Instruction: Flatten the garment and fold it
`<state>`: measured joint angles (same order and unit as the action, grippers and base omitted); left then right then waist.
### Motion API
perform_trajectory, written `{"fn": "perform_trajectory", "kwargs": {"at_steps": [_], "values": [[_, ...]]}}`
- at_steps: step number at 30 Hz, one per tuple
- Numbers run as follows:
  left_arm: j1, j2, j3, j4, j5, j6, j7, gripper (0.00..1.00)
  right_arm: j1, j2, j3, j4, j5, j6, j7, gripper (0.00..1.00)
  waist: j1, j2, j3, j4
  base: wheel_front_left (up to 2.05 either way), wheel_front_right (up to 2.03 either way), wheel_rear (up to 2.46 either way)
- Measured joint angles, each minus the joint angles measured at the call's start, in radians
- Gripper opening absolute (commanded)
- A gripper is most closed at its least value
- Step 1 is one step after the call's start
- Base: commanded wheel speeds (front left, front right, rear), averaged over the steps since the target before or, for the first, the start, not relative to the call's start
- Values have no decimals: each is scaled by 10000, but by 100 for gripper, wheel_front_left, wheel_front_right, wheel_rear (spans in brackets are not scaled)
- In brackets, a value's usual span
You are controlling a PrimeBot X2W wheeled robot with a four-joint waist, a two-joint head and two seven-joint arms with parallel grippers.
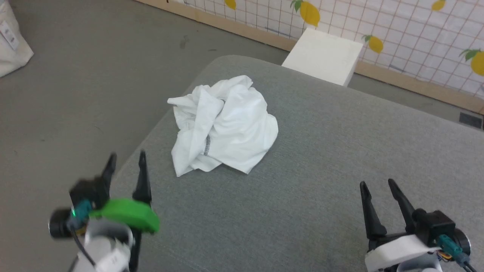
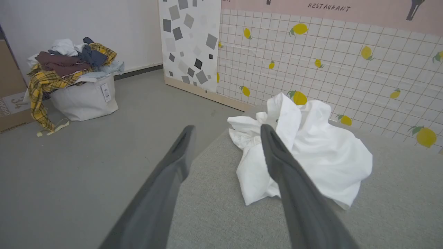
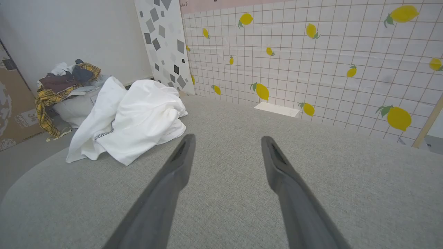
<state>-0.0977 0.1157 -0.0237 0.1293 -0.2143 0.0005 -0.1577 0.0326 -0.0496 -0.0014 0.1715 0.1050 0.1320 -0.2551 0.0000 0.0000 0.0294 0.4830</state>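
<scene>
I see shirt (image 1: 223, 124) crumpled by table's (image 1: 321, 162) left edge near the rounded corner, left gripper (image 1: 127, 154) over that edge near it, right gripper (image 1: 376, 183) well apart across bare top, both open, empty.

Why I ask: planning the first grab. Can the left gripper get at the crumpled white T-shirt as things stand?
Probably yes. The left gripper is open near the T-shirt, with only bare grey surface between them; nothing blocks the way.
</scene>
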Motion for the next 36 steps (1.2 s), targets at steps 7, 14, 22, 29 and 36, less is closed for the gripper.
{"fn": "perform_trajectory", "kwargs": {"at_steps": [7,14,22,29,36], "values": [[-3170,848,-27,1221,-844,-867,2224,100,-544,2,-336,-614,-546,0,370,100,0,0,713,-528,0,0,0],[-5135,1271,-374,3499,-1463,-1055,5089,100,-731,2,-667,-1143,-909,0,704,100,1,0,1635,-1345,0,0,0],[-5495,1254,-589,5218,-1476,-562,6684,100,-833,0,-742,-1476,-957,0,759,100,2,0,2734,-2226,0,0,0],[-5509,1147,-685,5467,-1398,-508,5568,0,-948,0,-531,-1411,-955,0,755,100,1,0,3242,-2595,0,0,0],[-5981,1287,-953,5005,-1197,-815,3879,0,-1033,2,-176,-984,-729,0,604,100,1,0,2778,-2549,0,0,0]]}}
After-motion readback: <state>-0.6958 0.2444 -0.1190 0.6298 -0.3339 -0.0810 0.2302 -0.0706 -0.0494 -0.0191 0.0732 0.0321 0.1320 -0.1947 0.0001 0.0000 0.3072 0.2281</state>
